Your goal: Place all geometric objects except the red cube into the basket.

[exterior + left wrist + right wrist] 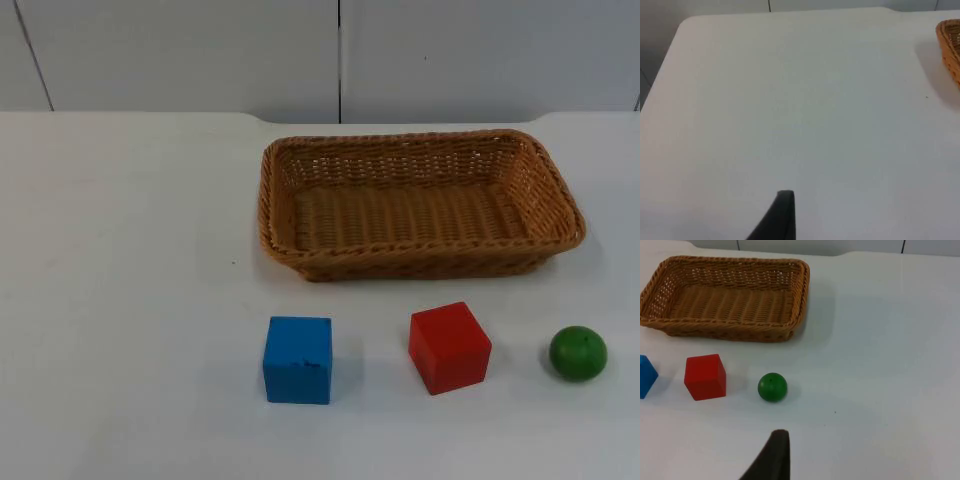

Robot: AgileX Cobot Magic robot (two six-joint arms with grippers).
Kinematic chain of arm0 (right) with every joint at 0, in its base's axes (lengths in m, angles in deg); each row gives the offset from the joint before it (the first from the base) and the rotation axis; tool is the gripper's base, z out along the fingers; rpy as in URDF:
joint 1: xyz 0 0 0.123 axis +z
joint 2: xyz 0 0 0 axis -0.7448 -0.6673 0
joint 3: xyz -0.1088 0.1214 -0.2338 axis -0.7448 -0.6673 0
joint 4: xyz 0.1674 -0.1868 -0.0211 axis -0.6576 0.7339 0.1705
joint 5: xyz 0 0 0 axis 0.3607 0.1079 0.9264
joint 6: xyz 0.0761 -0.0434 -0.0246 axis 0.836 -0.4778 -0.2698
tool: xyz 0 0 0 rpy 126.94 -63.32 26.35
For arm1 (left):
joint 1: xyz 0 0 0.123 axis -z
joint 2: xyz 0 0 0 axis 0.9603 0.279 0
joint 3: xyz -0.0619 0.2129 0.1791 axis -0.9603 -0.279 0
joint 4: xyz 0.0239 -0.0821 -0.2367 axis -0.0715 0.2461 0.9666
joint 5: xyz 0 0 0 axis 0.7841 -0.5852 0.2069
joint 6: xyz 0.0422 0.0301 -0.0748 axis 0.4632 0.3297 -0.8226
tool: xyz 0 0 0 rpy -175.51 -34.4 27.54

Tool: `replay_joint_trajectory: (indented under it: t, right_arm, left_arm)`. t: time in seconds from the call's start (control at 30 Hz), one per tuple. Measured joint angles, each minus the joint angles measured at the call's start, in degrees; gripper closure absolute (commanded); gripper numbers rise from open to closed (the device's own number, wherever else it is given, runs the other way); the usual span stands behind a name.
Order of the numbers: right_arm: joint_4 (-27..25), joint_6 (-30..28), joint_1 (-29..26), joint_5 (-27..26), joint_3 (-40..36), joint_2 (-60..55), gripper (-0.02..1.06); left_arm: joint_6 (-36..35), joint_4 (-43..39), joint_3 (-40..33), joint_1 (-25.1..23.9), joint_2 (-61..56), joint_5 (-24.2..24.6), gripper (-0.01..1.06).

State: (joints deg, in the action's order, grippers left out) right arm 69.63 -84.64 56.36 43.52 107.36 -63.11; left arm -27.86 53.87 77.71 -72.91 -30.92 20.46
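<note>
Blue cube, red cube, ball line the near tabletop edge, apart; basket behind; wide bare room left; tool states: cannot tell

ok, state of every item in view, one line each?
basket: upright on the table, nothing inside
blue cube: on the table in front of the basket, not yet placed
red cube: on the table between blue cube and green ball
green ball: on the table, not yet placed
</note>
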Motion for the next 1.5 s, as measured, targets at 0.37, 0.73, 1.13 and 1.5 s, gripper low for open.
replay_joint_trajectory:
  t: [0.37,0.73,1.13,1.5]
  right_arm:
    - [0.0,0.0,0.0,0.0,0.0,0.0,0.08]
    - [0.0,0.0,0.0,0.0,0.0,0.0,0.08]
    - [0.0,0.0,0.0,-0.1,0.0,0.0,0.08]
    - [0.0,0.0,0.0,-0.1,0.0,0.0,0.08]
  left_arm:
    - [1.1,5.0,8.3,0.0,9.7,0.2,0.0]
    - [11.4,13.3,15.1,0.1,35.3,0.4,0.17]
    - [15.5,17.9,15.2,8.1,59.3,0.4,0.17]
    - [-5.5,1.4,15.2,29.9,76.4,-13.2,0.17]
